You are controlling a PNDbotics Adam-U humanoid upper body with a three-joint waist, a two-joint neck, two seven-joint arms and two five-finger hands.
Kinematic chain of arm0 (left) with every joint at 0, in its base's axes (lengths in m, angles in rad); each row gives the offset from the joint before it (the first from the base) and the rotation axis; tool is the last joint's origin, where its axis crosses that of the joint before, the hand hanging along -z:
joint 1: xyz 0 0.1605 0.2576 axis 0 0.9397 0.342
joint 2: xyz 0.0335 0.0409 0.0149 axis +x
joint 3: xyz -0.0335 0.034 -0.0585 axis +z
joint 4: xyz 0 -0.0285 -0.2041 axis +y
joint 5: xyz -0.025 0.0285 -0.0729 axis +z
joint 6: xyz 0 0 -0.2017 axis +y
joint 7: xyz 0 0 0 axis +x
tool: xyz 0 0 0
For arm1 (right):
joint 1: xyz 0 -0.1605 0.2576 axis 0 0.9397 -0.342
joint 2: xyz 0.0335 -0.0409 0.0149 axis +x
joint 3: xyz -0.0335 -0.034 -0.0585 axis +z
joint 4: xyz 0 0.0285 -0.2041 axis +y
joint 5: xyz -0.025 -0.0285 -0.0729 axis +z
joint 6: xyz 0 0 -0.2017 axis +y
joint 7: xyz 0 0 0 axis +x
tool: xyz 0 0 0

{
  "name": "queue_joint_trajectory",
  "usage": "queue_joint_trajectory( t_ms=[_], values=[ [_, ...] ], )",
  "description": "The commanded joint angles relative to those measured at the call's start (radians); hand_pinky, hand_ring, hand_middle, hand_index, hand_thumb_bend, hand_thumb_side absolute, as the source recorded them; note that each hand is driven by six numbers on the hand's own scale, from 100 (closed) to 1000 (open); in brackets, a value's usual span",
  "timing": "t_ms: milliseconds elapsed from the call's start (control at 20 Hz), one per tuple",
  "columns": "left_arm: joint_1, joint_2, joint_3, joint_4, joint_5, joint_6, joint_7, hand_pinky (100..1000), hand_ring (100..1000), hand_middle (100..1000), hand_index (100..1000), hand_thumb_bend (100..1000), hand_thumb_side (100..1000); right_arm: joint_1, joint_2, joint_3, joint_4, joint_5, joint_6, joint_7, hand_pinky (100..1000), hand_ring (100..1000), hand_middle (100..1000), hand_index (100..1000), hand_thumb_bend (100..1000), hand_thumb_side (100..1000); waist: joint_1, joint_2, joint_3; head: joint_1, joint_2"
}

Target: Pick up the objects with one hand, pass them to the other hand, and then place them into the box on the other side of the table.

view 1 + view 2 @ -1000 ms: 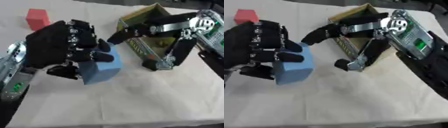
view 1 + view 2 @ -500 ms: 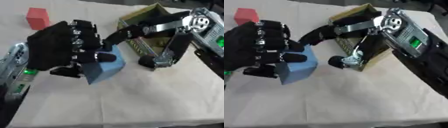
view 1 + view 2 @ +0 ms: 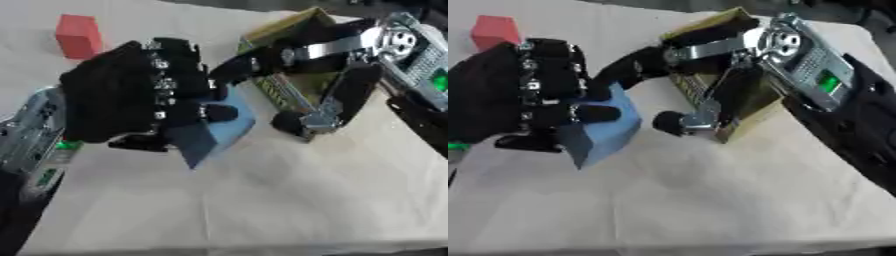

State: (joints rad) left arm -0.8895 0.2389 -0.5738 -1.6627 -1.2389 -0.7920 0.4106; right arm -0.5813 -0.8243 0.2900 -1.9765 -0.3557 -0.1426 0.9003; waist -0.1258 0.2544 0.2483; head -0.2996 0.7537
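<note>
Left robot hand [image 3: 131, 95] grips blue block [image 3: 610, 127]; right robot hand [image 3: 684, 80] spread open.

Blue block [image 3: 614, 125]: partly hidden behind the left hand [image 3: 131, 100].
Box [image 3: 293, 92]: interior covered by the right hand [image 3: 702, 75] — contents unreadable.

Matt blue block [image 3: 610, 125], creased pale cloth [image 3: 710, 200], cardboard box [image 3: 293, 90]

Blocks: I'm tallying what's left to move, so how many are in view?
2. The blue block is held in the left hand; the red block sits at the table's far left. The box may hide others.
</note>
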Motion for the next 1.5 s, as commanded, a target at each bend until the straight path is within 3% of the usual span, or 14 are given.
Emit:
queue_joint_trajectory(
  t_ms=[50,850,1050,1350,1500],
  values=[
    [-0.028,-0.013,-0.004,-0.016,-0.017,-0.115,0.145,448,412,519,595,437,100,-0.016,-0.017,0.003,0.004,-0.003,-0.005,0.007,1000,1000,1000,1000,100,384,-0.009,-0.007,0.001,-0.002,-0.011],
    [-0.035,-0.012,-0.041,-0.050,-0.009,-0.115,0.244,443,405,514,590,431,100,-0.028,0.001,0.012,0.053,-0.017,-0.056,0.007,1000,1000,1000,1000,100,281,-0.007,-0.004,0.003,-0.006,-0.019],
    [-0.035,-0.014,-0.042,-0.055,-0.002,-0.115,0.245,445,405,514,590,432,100,-0.027,0.005,0.020,0.056,-0.022,-0.073,0.007,1000,1000,1000,1000,100,100,-0.007,-0.002,0.003,-0.007,-0.021],
    [-0.037,-0.016,-0.040,-0.062,0.003,-0.115,0.246,447,407,514,590,444,100,-0.028,0.007,0.043,0.039,-0.065,-0.053,0.007,1000,1000,1000,1000,100,100,-0.008,0.000,0.005,-0.010,-0.023],
    [-0.038,-0.017,-0.038,-0.066,0.003,-0.115,0.249,452,410,515,591,451,100,-0.027,0.007,0.053,0.031,-0.069,-0.035,0.007,1000,1000,1000,1000,100,248,-0.008,0.001,0.006,-0.013,-0.023]
  ],
)
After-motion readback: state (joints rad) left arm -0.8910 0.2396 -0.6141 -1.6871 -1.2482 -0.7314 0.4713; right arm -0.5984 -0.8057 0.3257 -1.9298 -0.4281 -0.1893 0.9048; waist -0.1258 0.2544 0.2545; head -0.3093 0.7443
